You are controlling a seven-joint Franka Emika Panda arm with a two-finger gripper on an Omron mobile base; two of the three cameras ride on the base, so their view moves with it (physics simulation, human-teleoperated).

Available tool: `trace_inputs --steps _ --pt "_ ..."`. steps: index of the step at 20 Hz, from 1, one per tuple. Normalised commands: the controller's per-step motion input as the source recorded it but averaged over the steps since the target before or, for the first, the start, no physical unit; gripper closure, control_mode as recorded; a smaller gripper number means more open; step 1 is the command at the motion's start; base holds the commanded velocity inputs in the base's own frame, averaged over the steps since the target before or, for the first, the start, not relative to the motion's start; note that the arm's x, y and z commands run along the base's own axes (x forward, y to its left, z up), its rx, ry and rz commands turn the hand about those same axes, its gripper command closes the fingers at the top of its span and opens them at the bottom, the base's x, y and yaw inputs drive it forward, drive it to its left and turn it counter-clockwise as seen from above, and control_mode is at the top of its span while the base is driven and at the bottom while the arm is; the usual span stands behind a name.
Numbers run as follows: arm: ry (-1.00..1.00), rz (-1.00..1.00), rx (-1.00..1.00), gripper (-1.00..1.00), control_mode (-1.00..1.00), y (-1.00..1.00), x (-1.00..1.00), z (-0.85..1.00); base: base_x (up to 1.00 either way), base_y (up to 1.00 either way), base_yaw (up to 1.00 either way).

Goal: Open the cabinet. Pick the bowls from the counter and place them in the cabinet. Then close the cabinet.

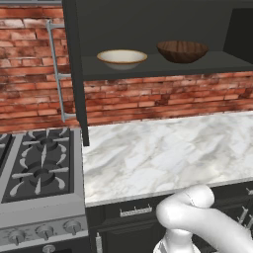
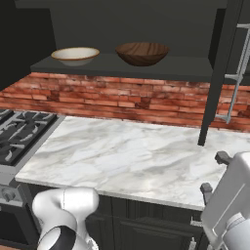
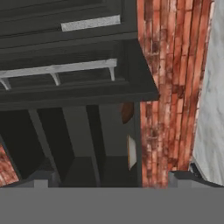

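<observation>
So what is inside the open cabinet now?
On the cabinet shelf sit the cream bowl and the dark wooden bowl, side by side, apart. The shelves higher up look empty.

Wood-grain bowl (image 1: pixel 182 51), glossy cream bowl (image 1: pixel 122 58), veined marble counter (image 1: pixel 168 148)

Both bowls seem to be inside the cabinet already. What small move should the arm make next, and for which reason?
Probably bring the open gripper toward the handle of the right cabinet door to swing it shut. The cream bowl and the wooden bowl both sit on the cabinet shelf, the counter holds no bowl, and both doors stand open.
</observation>
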Motion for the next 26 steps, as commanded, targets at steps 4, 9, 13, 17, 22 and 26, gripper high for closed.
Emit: trace_inputs --steps 4,9,13,17,22,26 --pt "0.00 0.11 0.00 -1.00 -1.00 -0.09 0.17 0.00 0.00 0.00 0.00" --pt "0.00 0.10 0.00 -1.00 -1.00 -0.15 0.32 0.00 0.00 0.00 0.00" --pt "0.00 0.16 0.00 -1.00 -1.00 -0.27 0.37 0.00 0.00 0.00 0.00" --pt "0.00 0.15 0.00 -1.00 -1.00 -0.23 0.28 -0.01 0.00 0.00 0.00" --pt "-0.04 0.10 0.00 -1.00 -1.00 -0.08 0.18 -0.15 0.00 0.00 0.00" --pt "-0.06 0.07 0.00 -1.00 -1.00 -0.01 0.26 -0.23 0.00 0.00 0.00"
